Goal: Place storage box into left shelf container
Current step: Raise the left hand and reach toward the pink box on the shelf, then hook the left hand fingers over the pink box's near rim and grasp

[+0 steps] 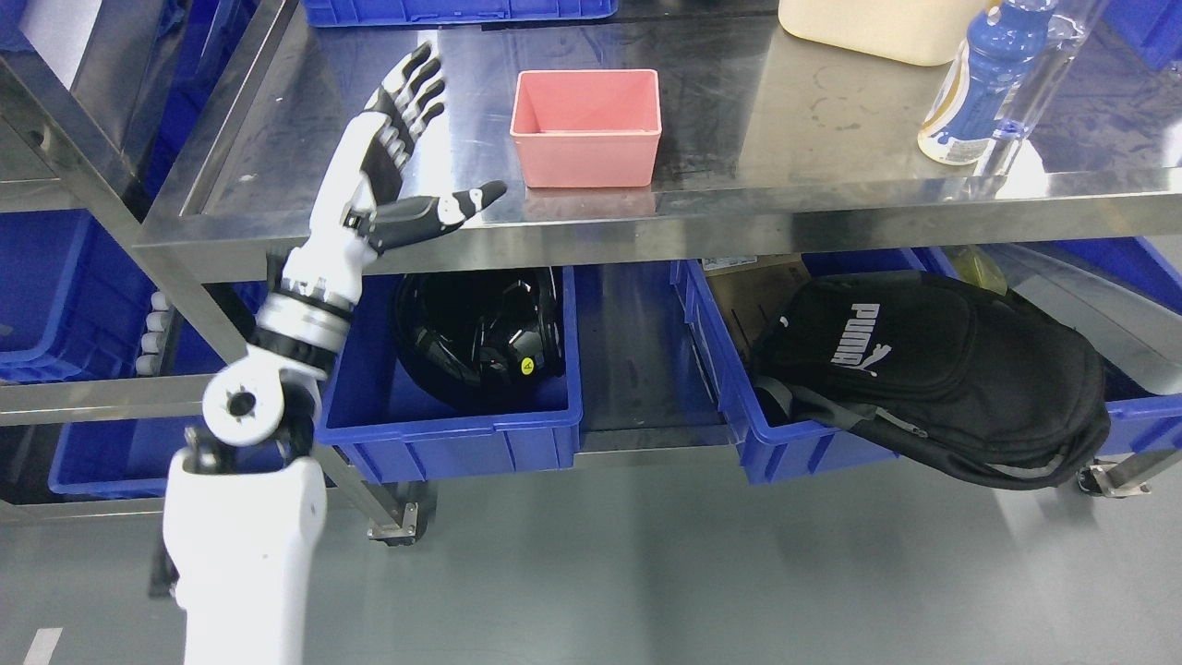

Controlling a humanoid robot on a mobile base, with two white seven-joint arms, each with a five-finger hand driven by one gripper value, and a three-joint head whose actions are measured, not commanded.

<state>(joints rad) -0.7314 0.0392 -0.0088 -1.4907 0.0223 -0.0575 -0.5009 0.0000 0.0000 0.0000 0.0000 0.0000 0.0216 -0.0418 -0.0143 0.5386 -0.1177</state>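
A pink storage box [586, 129] stands upright and empty on the steel top shelf [785, 199], near its front edge. My left hand [420, 148] is raised to the left of the box, fingers stretched upward and thumb pointing toward the box, holding nothing. A gap separates the thumb tip from the box. Below, on the lower shelf at the left, a blue container [452, 434] holds a black helmet [480, 337]. The right arm does not show.
A second blue container [785, 453] to the right carries a black bag [933, 379] that hangs over its front. A blue-and-white bottle [983, 83] and a cream tub [877, 28] stand at the top shelf's back right. More blue bins [55, 296] fill the rack at left.
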